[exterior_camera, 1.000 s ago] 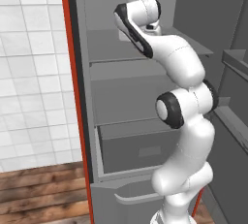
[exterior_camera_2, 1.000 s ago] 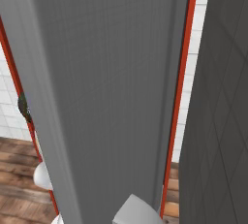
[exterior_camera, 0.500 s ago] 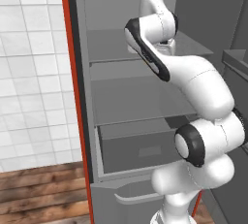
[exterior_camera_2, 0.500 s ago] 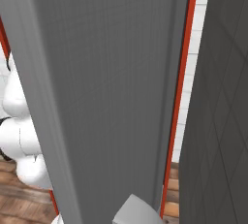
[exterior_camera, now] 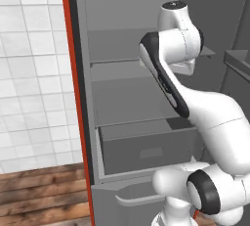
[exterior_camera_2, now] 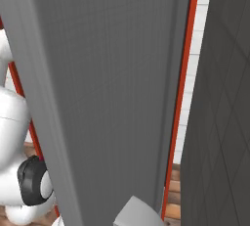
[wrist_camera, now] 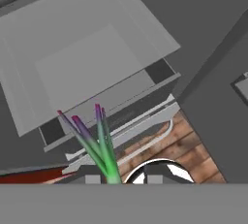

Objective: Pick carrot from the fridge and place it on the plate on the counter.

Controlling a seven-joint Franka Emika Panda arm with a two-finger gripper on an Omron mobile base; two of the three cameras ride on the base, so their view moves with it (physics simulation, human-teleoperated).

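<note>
Carrot (wrist_camera: 99, 143): green-purple top showing between gripper (wrist_camera: 116, 177) tips, seemingly clamped; likely light, stiff, slim; mid-body hold safest.

fridge (exterior_camera: 146, 5): tall grey cabinet, interior open to the left base view, red-orange side edge at its left
shelves (exterior_camera: 132, 98): flat, grey, stacked one above another
drawer (exterior_camera: 146, 144): grey, below the shelves, pulled partly out
floor (exterior_camera: 39, 195): brown wood planks, beside and below the fridge
</note>
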